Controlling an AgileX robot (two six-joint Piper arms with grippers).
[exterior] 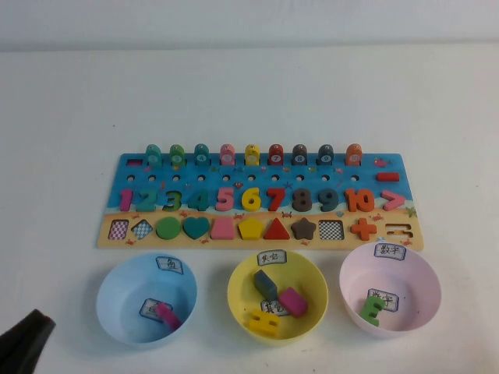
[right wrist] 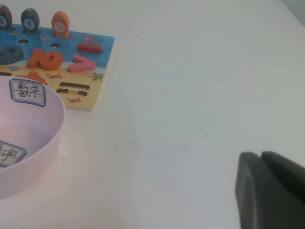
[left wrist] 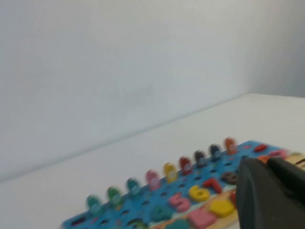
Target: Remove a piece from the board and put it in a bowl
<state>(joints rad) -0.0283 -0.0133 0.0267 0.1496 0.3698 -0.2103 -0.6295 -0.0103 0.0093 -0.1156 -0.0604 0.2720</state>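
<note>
The light green numeral piece (exterior: pixel 373 308) lies inside the pink bowl (exterior: pixel 427 273) at the front right, next to its inner label. On the board (exterior: pixel 117 167) the "2" place (exterior: pixel 150 199) holds its green piece, between the pink "1" and the darker green "3" (exterior: pixel 173 199). My left gripper (exterior: pixel 23 343) is raised at the front left corner, shut and empty; the left wrist view shows it (left wrist: pixel 267 162) short of the board (left wrist: pixel 119 214). My right gripper (right wrist: pixel 261 155) is out of the high view, shut and empty over bare table to the right of the pink bowl (right wrist: pixel 57 114).
A light blue bowl (exterior: pixel 109 284) holds a pink piece. A yellow bowl (exterior: pixel 238 284) holds several pieces. All three bowls stand in a row in front of the board. Coloured pegs (exterior: pixel 251 154) line the board's far edge.
</note>
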